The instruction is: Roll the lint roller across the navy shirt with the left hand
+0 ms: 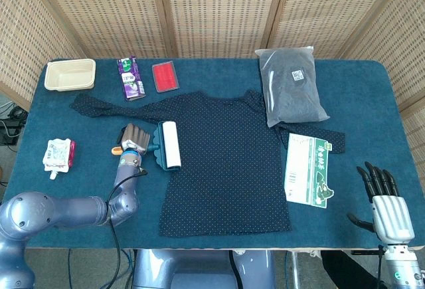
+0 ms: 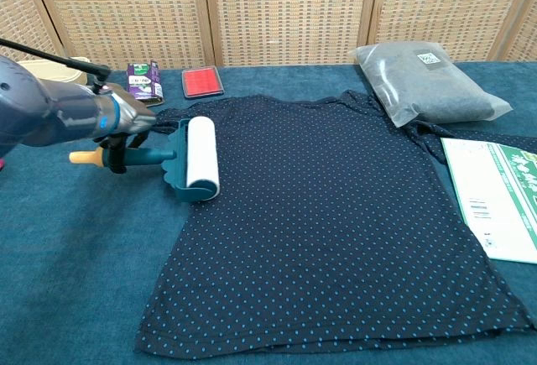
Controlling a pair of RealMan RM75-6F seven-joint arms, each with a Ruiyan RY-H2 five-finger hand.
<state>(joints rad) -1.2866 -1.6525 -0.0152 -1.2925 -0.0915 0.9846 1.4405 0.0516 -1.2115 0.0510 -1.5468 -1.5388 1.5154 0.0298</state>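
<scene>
A navy dotted shirt [image 1: 226,156] [image 2: 336,222] lies flat across the middle of the blue table. My left hand [image 1: 135,137] [image 2: 126,122] grips the teal handle of the lint roller [image 1: 168,145] [image 2: 200,157], whose orange end sticks out behind the hand. The white roll rests on the shirt's left edge, just below the left sleeve. My right hand [image 1: 385,192] stays at the table's near right corner, off the shirt, its fingers spread with nothing in them; the chest view does not show it.
A grey bag [image 1: 290,84] lies over the shirt's right sleeve, and a green-and-white leaflet [image 1: 308,170] sits beside its hem. Along the back stand a beige tray [image 1: 70,74], a purple packet [image 1: 130,76] and a red pad [image 1: 165,76]. A pouch [image 1: 58,155] lies far left.
</scene>
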